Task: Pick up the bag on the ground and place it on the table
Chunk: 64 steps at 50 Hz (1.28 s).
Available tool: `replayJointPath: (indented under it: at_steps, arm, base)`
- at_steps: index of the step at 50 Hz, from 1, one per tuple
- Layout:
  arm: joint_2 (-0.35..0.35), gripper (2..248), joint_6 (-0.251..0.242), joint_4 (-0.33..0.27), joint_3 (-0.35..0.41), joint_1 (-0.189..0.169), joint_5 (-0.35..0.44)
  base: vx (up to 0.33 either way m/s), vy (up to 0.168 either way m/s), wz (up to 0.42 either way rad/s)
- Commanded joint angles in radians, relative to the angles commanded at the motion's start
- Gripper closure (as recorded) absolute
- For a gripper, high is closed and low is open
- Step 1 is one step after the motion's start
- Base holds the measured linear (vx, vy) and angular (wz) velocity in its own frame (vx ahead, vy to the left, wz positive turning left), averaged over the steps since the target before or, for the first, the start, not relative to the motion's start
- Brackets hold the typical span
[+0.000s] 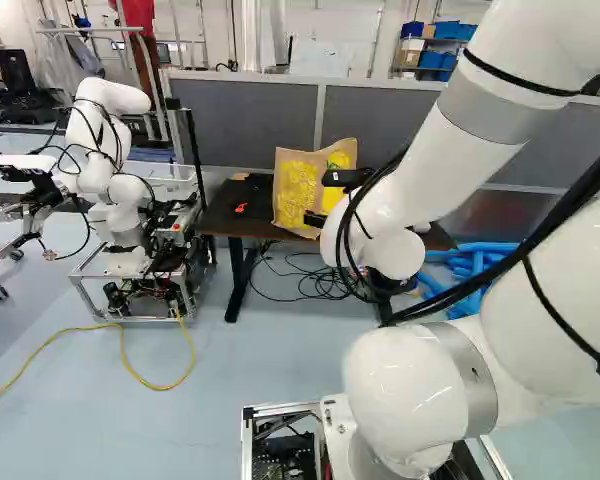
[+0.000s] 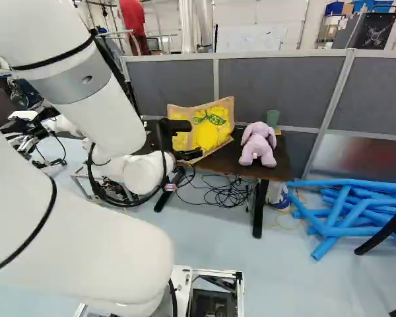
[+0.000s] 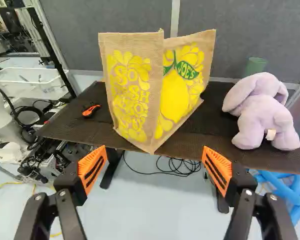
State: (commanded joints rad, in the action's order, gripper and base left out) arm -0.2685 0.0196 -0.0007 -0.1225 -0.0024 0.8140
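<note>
A grey partition [image 2: 277, 86] is standing behind everything. The arm [image 1: 480, 140] is rising from its base and reaching forward towards the surface [image 3: 215, 135], its far end hanging in front of the bag. Over at the left of the left base view, another robot [image 1: 100, 130] is sitting on its own wheeled frame. The surface is running along the partition, with blue tubes [image 2: 356, 185] lying in a heap on the floor near one end.

The bag [image 3: 135, 90], tan with yellow print, is standing upright on the surface, one lower corner reaching its front edge; whether that corner is overhanging, I cannot tell. A lilac plush toy [image 3: 262, 115] is sitting beside it, well apart from the hand [image 3: 154, 162], whose two fingers are standing wide apart with nothing between them. Ahead of them the bag is standing free of both pads. A green cup [image 3: 255, 66] is showing behind the toy, and a small orange-and-black tool [image 3: 91, 110] is lying on the bag's other side.

The lifting and placing are looking complete, so the step in hand is seemingly the finish: leaving the bag standing. The next move is calling for a straight, slow retreat, the fingers keeping wide and clear of the bag. A brush against that front corner could be tipping it or nudging it off the edge.
</note>
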Motion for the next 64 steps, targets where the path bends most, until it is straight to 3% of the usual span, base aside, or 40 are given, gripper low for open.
replayJointPath:
  at_steps: [24, 64]
  arm:
    - [-0.010, 3, -0.018, 0.001, 0.033, 0.002, 0.055]
    - [-0.011, 3, -0.020, 0.001, 0.035, 0.002, 0.059]
  base:
    - [0.000, 0.000, 0.000]
    - [0.000, 0.000, 0.000]
